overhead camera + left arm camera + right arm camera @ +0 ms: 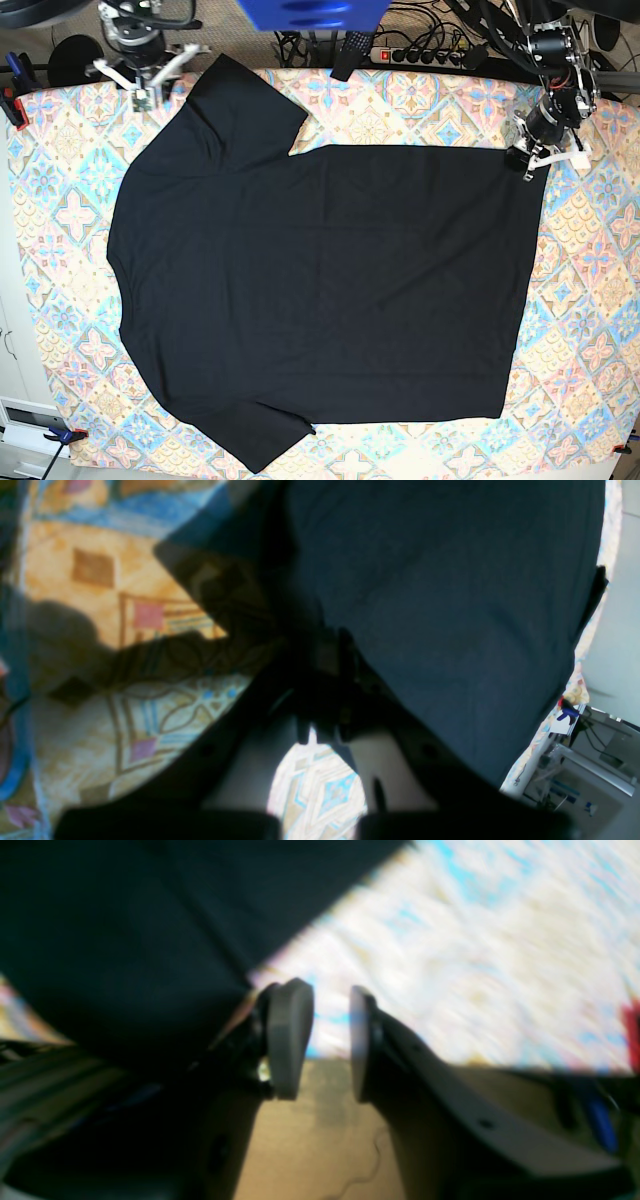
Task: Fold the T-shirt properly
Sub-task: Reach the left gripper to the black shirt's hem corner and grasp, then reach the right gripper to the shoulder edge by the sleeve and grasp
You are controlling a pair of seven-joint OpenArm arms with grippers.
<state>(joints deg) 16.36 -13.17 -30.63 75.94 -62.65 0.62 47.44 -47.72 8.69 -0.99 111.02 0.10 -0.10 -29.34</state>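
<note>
Pinching the T-shirt [320, 290] hem corner, the left gripper [522, 160] is clamped on cloth; right gripper [330, 1040] stands apart, empty; lift slowly, evenly

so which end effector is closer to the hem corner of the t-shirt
Left. The left end effector sits right at the hem corner of the T-shirt, shut on the cloth. The right end effector is open, up by the sleeve at the opposite end, off the fabric.

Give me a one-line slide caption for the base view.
Black T-shirt spread flat on patterned tablecloth; left gripper at its hem corner, right gripper by sleeve.
</note>
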